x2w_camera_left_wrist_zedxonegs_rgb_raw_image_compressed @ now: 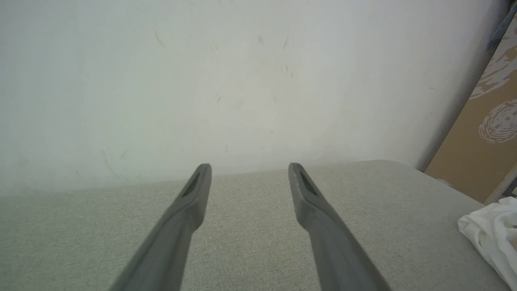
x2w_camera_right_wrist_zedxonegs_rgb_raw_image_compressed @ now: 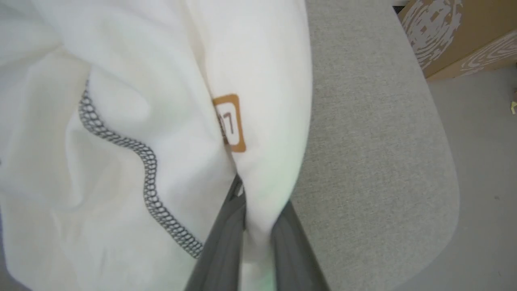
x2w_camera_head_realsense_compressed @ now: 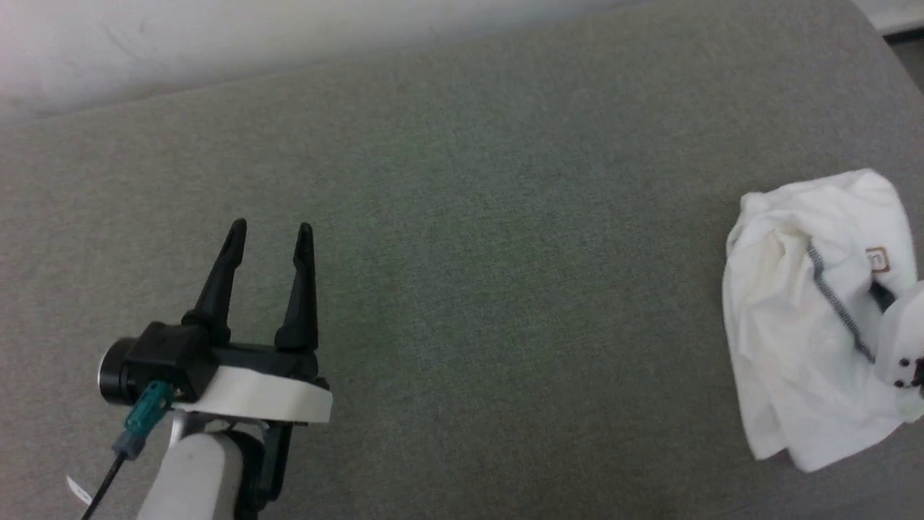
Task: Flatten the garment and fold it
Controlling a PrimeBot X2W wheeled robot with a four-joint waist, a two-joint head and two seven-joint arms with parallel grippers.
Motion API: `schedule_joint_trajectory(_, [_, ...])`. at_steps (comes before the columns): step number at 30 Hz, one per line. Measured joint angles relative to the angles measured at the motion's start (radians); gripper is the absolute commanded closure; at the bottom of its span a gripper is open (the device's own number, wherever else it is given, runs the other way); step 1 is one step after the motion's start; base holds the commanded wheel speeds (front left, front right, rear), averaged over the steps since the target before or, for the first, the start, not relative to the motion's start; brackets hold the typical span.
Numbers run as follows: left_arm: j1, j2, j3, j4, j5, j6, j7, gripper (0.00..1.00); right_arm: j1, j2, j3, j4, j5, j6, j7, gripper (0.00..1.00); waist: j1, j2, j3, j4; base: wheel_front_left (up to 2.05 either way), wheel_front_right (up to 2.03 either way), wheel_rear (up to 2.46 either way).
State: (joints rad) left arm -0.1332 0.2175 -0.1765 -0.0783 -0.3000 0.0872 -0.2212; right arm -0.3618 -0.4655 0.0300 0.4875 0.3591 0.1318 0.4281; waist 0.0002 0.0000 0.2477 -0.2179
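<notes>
The garment (x2w_camera_head_realsense_compressed: 801,325) lies bunched in a white heap at the right end of the grey cushion, with a grey-black zigzag seam and a small brown-edged label on it. In the right wrist view the garment (x2w_camera_right_wrist_zedxonegs_rgb_raw_image_compressed: 121,101) takes up the left half, and my right gripper (x2w_camera_right_wrist_zedxonegs_rgb_raw_image_compressed: 254,202) is shut on a fold of it just below the label; cloth hides the fingertips. My left gripper (x2w_camera_head_realsense_compressed: 271,231) hovers open over bare cushion far to the left of the heap, nothing between its fingers. In the left wrist view the left gripper (x2w_camera_left_wrist_zedxonegs_rgb_raw_image_compressed: 249,167) points toward the wall, with the garment (x2w_camera_left_wrist_zedxonegs_rgb_raw_image_compressed: 488,230) at the right edge.
The grey fabric cushion (x2w_camera_head_realsense_compressed: 469,253) ends in a rounded edge (x2w_camera_right_wrist_zedxonegs_rgb_raw_image_compressed: 444,182) close to the right of the heap, with floor (x2w_camera_right_wrist_zedxonegs_rgb_raw_image_compressed: 484,161) beyond. A white wall (x2w_camera_left_wrist_zedxonegs_rgb_raw_image_compressed: 202,81) stands along the back. A cardboard box (x2w_camera_left_wrist_zedxonegs_rgb_raw_image_compressed: 484,141) stands past the right end.
</notes>
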Motion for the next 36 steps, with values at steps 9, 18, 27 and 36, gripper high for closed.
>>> schedule_joint_trajectory(9, [-0.074, 0.018, -0.024, -0.013, 0.013, -0.016, 0.019, 0.00, -0.169, -0.023, -0.149, 0.193, -0.076, 0.000, -0.267, 1.00, 0.0002, 0.0000, 0.159, -0.063, 0.00, 0.00, 0.00])
schedule_joint_trajectory(18, [-0.084, 0.008, -0.021, 0.027, 0.008, -0.016, -0.001, 0.00, -0.218, -0.025, -0.223, 0.348, -0.222, 0.000, -0.596, 0.00, -0.0001, 0.0000, 0.213, -0.064, 0.00, 0.00, 0.00])
schedule_joint_trajectory(27, [-0.017, -0.026, -0.005, 0.073, -0.016, -0.003, -0.026, 0.00, -0.137, 0.006, -0.215, 0.299, -0.298, 0.000, -0.676, 0.00, -0.0003, 0.0000, 0.106, -0.046, 0.00, 0.00, 0.00])
schedule_joint_trajectory(36, [0.034, -0.067, 0.011, 0.088, -0.022, 0.007, -0.035, 0.00, 0.045, 0.159, -0.091, 0.027, -0.242, 0.000, -0.677, 0.00, -0.0005, 0.0000, -0.002, 0.030, 0.00, 0.00, 0.00])
